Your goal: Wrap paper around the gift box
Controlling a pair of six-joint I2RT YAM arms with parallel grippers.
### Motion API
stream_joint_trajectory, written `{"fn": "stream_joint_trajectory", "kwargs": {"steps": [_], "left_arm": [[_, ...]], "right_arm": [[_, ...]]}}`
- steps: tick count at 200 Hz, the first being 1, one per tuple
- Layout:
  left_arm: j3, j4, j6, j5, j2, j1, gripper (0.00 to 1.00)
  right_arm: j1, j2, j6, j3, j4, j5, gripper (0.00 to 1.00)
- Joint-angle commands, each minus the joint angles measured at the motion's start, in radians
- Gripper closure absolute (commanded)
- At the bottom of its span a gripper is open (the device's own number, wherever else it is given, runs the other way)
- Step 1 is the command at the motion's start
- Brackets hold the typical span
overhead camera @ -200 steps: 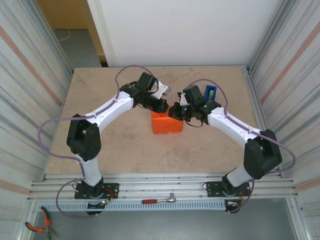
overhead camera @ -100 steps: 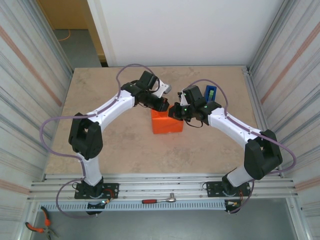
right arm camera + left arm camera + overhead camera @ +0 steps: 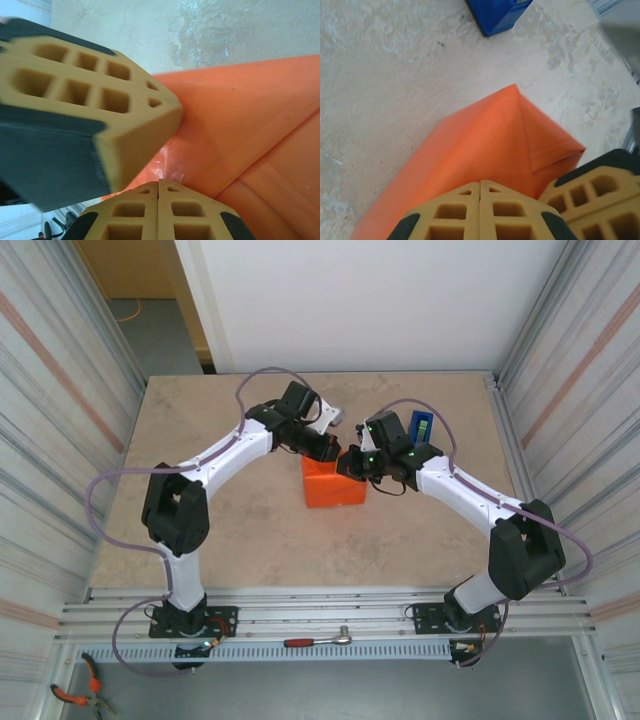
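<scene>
Centre of the bench (image 3: 200,530), top view: the paper (image 3: 333,488) sits as an orange box-shaped parcel, folded up all round. The gift box is under it, fully covered, no pink face to see. The left pincer (image 3: 333,452) and right pincer (image 3: 346,464) meet at the parcel's far edge, tips just beside each other. Both arms block that far edge from above.

Left wrist view: left pincer closed, yellow fingers (image 3: 445,220) flush together with only a seam between them, nothing visibly clamped. They sit over the parcel top. Can't tell if they touch the paper, because the frame bottom crops them. A folded flap corner with a crease line points right. One of the right pincer's fingers is at lower right, cropped, close to that corner. A blue tape dispenser (image 3: 497,12) is cut off by the top edge, apart from the paper.

Right wrist view: right pincer closed too, fingers flush, tips at a fold valley in the paper. The left pincer's fingers (image 3: 75,95) loom large and blurred at upper left, touching the paper or just off it, can't tell which.

On the near rail (image 3: 400,612) lies a ratchet (image 3: 320,640), and pliers (image 3: 75,695) sit bottom-left.
</scene>
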Motion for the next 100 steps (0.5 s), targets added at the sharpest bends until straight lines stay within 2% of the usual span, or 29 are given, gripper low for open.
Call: {"fn": "stream_joint_trajectory", "kwargs": {"steps": [1, 67, 100], "left_arm": [[-0.036, 0.011, -0.011, 0.0, 0.013, -0.007, 1.0], [0.005, -0.041, 0.027, -0.002, -0.061, 0.008, 1.0], [-0.036, -0.054, 0.038, 0.01, -0.124, 0.011, 1.0]], "right_arm": [[0.014, 0.053, 0.002, -0.055, -0.128, 0.029, 1.0], [0.017, 0.05, 0.003, -0.057, -0.128, 0.032, 1.0], [0.017, 0.048, 0.006, -0.059, -0.127, 0.034, 1.0]]}}
